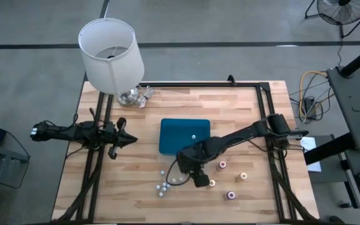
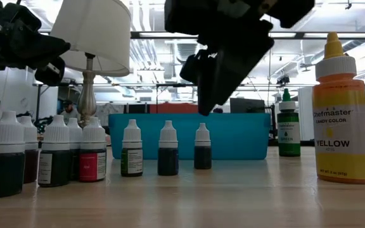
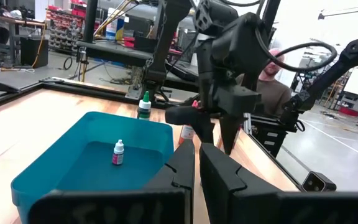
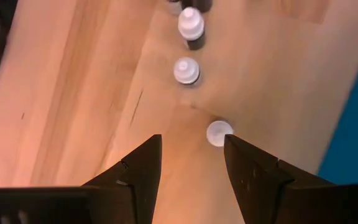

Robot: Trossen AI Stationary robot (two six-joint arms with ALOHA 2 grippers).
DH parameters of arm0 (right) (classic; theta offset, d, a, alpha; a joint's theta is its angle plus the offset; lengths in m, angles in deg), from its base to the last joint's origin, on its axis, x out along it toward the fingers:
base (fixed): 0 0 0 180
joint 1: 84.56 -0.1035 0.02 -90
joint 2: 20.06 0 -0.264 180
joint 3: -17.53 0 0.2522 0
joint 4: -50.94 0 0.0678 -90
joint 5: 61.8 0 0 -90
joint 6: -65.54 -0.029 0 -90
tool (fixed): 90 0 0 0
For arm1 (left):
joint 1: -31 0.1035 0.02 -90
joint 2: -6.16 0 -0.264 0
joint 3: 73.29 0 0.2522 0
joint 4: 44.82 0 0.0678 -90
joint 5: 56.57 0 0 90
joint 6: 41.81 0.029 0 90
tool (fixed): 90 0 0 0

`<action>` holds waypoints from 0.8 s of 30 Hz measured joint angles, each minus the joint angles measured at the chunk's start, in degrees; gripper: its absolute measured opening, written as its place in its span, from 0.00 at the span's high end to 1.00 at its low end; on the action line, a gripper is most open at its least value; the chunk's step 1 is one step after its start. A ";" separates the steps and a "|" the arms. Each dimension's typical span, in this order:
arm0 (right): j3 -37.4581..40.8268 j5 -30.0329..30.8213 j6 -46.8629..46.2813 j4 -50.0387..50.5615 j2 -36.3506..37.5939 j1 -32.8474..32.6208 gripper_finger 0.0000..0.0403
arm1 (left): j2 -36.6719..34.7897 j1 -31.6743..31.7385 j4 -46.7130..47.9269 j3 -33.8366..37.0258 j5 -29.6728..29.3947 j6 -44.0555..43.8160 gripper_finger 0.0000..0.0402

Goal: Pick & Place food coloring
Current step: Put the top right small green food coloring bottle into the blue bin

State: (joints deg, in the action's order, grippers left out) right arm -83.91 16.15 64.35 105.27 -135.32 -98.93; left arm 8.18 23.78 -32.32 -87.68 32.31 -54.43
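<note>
I count one blue tray [image 1: 184, 136] holding one small bottle [image 1: 193, 136]. One lamp [image 1: 111, 55] stands on the table. Four larger colored-top bottles [image 1: 223, 165] stand apart from a cluster of small white-capped bottles [image 1: 165, 184], about eight.

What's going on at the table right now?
The right pincer hangs open above a row of small white-capped bottles on the wood, just beside the blue tray, holding nothing. One bottle already stands in the tray. More small bottles are clustered near the front edge, with a few bigger ones to the right. The left pincer waits shut at the table's left, by the lamp.
</note>
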 joint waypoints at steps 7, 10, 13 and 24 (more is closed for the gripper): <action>0.14 4.04 1.98 0.18 -0.09 -0.38 0.59 | 0.00 0.00 0.00 0.00 0.00 0.00 1.00; 0.15 4.55 2.67 0.15 -0.09 -0.38 0.59 | 0.00 -0.01 0.00 0.00 0.00 -0.01 1.00; 0.27 4.72 2.93 -0.33 -0.09 -0.41 0.59 | 0.00 -0.02 0.00 0.00 0.00 -0.01 1.00; 0.65 7.77 4.38 -1.80 -1.08 -0.62 0.59 | 0.04 0.00 0.00 0.00 -0.01 0.00 1.00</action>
State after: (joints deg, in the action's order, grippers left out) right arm -83.26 23.92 68.73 103.47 -136.40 -99.54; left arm 8.22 23.78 -32.32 -87.68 32.29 -54.43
